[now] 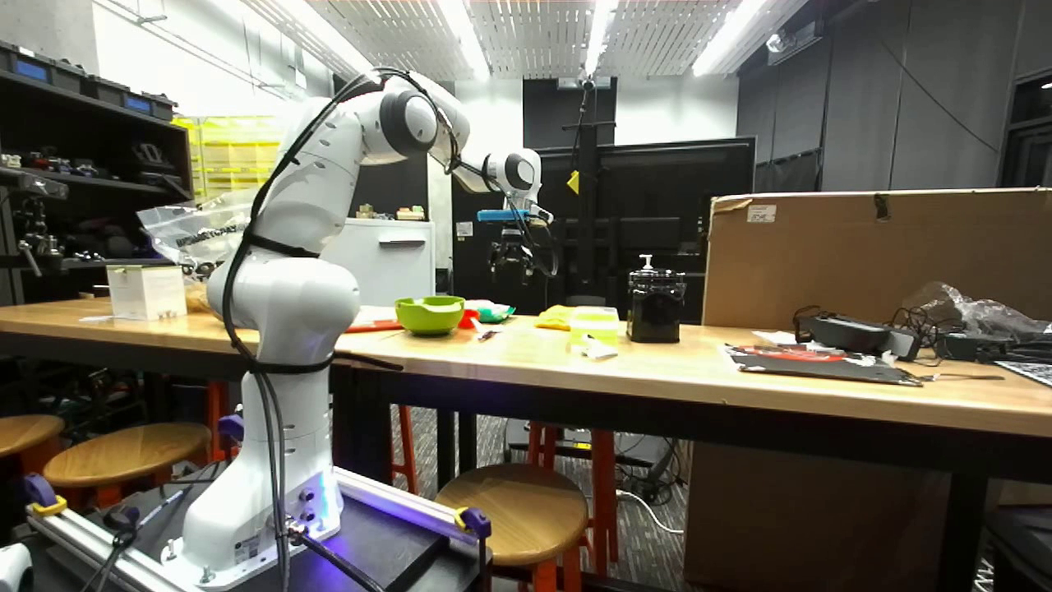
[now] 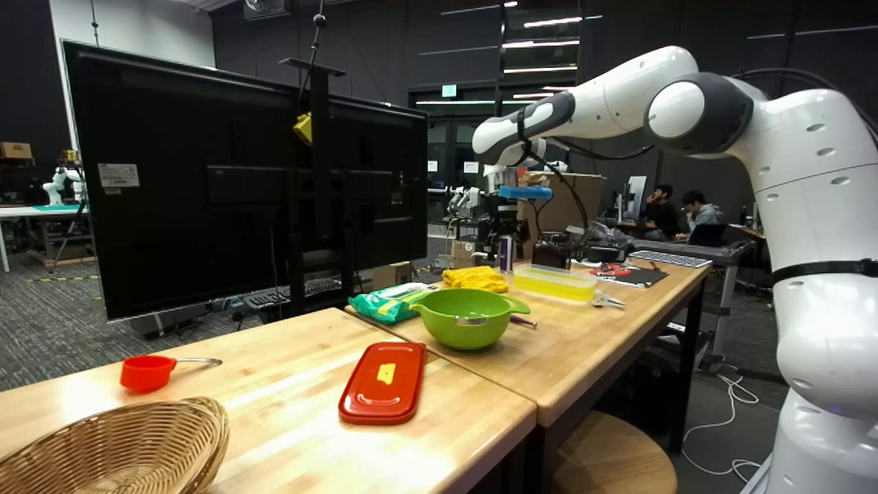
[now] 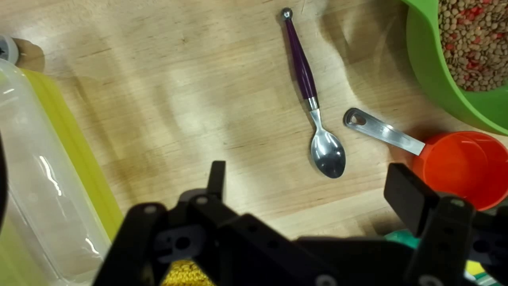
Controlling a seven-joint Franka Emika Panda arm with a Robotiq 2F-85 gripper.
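Far left in the wrist view, here's a long plastic container [image 3: 78, 142], milky and see-through on top, yellow down its side, light streaking across it; at its upper corner a small round whitish thing [image 3: 9, 49] pokes in, cut off by the edge. Along the bottom, a patch of nubbly golden cloth [image 3: 186, 276] peeks out from behind dark linkage, and that's the tool [image 3: 308, 178], black and blocky, its fingers spread wide apart; both exterior views have it hanging well above the counter [image 3: 178, 119], pale wood with fine grain lines. Now the spoon [image 3: 312, 101], lying on that wood, seen past the gap between the fingers: slim glossy purple handle with a metal ball at its end, swelling, then pinching in to a polished oval head. Further right, a green packet [image 3: 399, 237] shows partly behind a finger, and above it a round red measuring cup [image 3: 460, 171] sits, its flat, holed metal handle slanting toward the spoon. And top right, a smooth green bowl [image 3: 430, 71], boldly curved, holding a pebbly heap of tan, lentil-like grains [image 3: 476, 51] flecked with red, its rim just beside the cup.
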